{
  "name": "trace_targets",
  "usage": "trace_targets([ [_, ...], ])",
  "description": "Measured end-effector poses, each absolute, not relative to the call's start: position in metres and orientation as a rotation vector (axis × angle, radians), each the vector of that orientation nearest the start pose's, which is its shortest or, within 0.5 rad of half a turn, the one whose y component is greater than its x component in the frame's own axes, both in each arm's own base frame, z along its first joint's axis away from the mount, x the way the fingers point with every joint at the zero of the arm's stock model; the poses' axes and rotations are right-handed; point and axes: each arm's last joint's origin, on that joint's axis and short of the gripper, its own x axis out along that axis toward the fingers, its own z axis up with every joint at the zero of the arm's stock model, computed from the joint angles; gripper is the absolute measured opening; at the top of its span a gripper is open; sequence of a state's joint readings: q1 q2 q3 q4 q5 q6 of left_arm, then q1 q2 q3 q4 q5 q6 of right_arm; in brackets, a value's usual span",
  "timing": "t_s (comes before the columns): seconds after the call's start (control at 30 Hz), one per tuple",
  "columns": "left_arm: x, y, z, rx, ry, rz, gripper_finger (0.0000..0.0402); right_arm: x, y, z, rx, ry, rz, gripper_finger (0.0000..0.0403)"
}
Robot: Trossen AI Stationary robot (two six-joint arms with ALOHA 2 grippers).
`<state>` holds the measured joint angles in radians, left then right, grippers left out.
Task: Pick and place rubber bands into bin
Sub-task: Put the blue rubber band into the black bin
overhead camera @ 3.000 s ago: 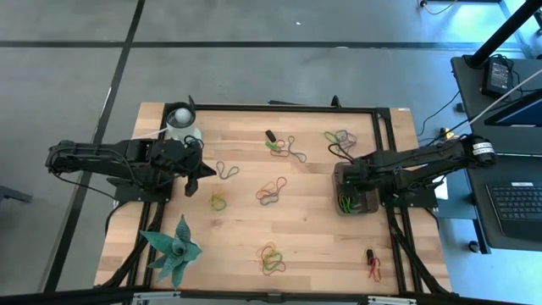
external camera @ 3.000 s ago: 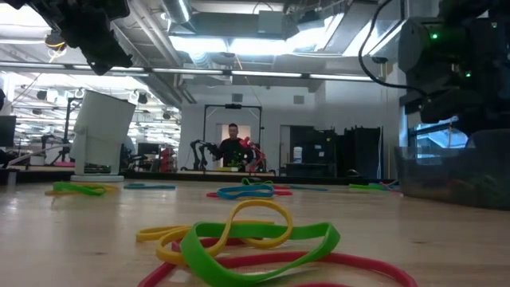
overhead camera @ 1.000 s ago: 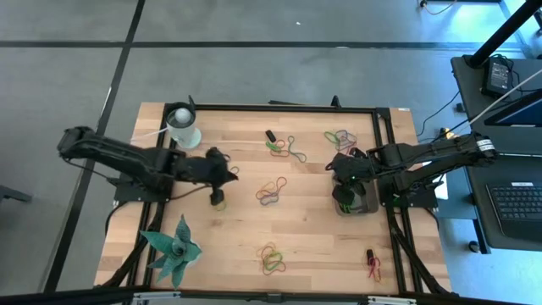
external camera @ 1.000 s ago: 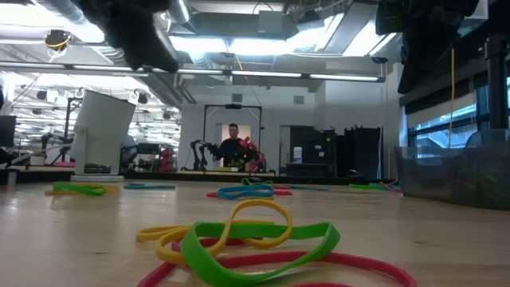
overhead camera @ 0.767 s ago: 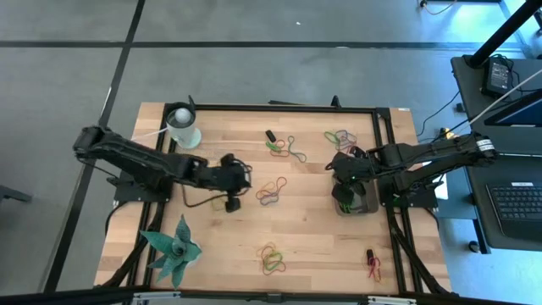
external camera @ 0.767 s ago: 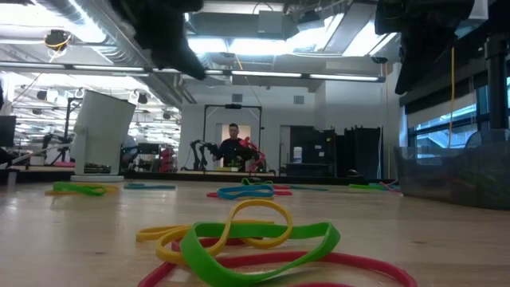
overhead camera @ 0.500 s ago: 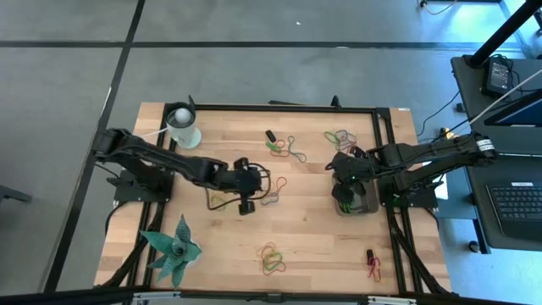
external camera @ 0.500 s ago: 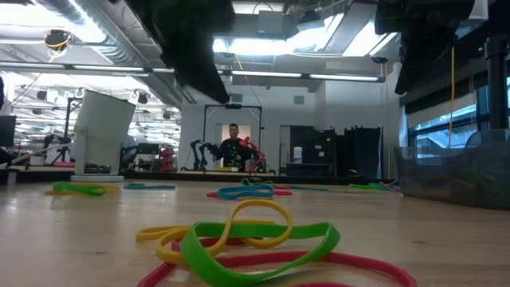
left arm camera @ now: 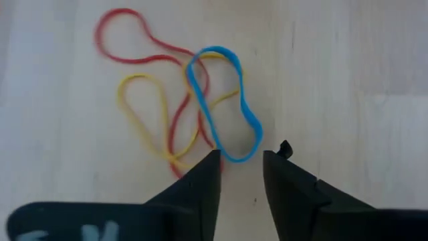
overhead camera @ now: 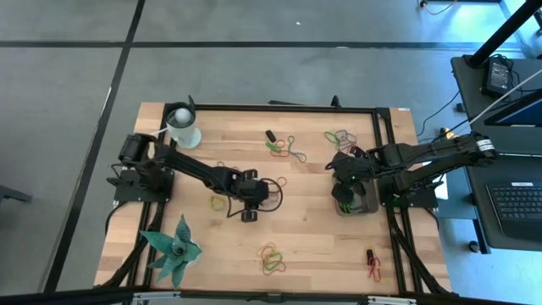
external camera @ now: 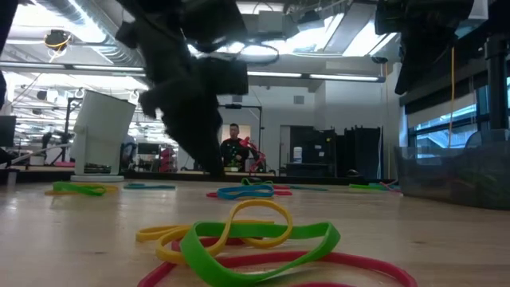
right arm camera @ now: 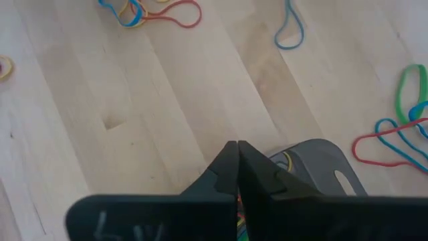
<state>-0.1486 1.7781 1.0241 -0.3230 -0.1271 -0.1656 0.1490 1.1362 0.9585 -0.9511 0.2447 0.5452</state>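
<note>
Rubber bands lie in small heaps across the wooden table. One heap of red, yellow and blue loops lies at the table's middle. My left gripper stands open right at this heap, one fingertip on either side of the blue loop's end. The bin, a dark grey tray with a few bands inside, sits near the table's right edge. My right gripper hovers shut over the bin's left rim with nothing in it.
A white cup stands at the far left corner, a green spiky plant at the near left. A small black piece lies at the far middle. More band heaps lie far, near and near right.
My left gripper has swept from the table's left part toward the right and come down low at the middle heap of bands. The bands have not shifted.
</note>
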Motion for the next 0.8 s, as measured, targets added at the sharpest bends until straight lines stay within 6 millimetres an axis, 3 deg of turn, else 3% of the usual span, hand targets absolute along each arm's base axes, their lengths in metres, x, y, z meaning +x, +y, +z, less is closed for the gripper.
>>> trace_targets([
  [0.2, 0.347, -0.049, 0.132, 0.038, 1.058, 0.000, 0.0120, 0.200, 0.023, 0.272, 0.270, 1.045, -0.382, 0.0014],
  [0.43, 0.350, -0.049, 0.122, 0.048, 1.073, -0.014, 0.0114, 0.200, 0.023, 0.272, 0.270, 1.044, -0.382, 0.0009],
  [0.57, 0.350, -0.050, 0.122, 0.043, 1.079, -0.027, 0.0081, 0.200, 0.023, 0.272, 0.270, 1.044, -0.382, 0.0006],
  [0.7, 0.348, -0.051, 0.128, 0.034, 1.068, -0.043, 0.0016, 0.200, 0.023, 0.272, 0.268, 1.045, -0.381, 0.0012],
  [0.8, 0.344, -0.052, 0.138, 0.018, 1.059, -0.067, 0.0005, 0.200, 0.023, 0.272, 0.267, 1.045, -0.380, 0.0016],
])
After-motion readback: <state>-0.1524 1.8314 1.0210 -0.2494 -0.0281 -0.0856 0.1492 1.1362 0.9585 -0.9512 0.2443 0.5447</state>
